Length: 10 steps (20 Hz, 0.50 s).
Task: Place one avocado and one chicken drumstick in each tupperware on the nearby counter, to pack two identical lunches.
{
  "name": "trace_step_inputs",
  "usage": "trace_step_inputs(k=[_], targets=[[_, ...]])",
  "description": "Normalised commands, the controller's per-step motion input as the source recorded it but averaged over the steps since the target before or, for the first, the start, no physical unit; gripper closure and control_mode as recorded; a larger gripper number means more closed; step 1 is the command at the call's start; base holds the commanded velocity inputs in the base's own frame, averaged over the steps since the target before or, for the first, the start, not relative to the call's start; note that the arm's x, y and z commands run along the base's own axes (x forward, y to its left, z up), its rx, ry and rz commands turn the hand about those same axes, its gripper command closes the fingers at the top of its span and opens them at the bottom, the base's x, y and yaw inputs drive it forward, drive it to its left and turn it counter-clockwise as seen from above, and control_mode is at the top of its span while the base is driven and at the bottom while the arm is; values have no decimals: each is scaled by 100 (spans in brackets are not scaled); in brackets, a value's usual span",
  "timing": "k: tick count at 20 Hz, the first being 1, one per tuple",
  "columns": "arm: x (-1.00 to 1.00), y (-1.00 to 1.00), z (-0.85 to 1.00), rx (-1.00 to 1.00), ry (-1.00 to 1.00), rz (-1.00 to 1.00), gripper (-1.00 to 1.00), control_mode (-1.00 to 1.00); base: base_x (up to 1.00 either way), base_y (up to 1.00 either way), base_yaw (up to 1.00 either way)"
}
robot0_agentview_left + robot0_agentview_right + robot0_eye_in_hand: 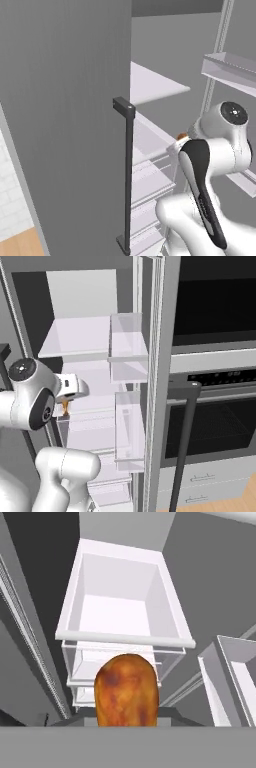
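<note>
A lighter orange chicken drumstick [126, 691] hangs in my gripper [66, 405], which is shut on it inside the open fridge. In the hand view its rounded meaty end covers my fingertips and hangs above an empty white fridge drawer [90, 634]. From the left base view just an orange sliver of the drumstick [182, 136] peeks out beside my white wrist. The avocados, both tupperware trays and the counter are out of view.
The grey fridge door [65, 115] with its dark vertical handle [128, 175] stands open on the left. Glass shelves [75, 338] and clear door bins [129, 426] surround the hand. A black built-in oven [215, 421] with a light grey handle is to the right.
</note>
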Motion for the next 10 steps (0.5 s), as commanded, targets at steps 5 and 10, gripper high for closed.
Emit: trace_step_inputs(k=[5,10], targets=[[-100,0,20,0,0,0,100,-100,0,0,0],[-79,-2,0,0,0,-1,100,100,-18,-4,0]])
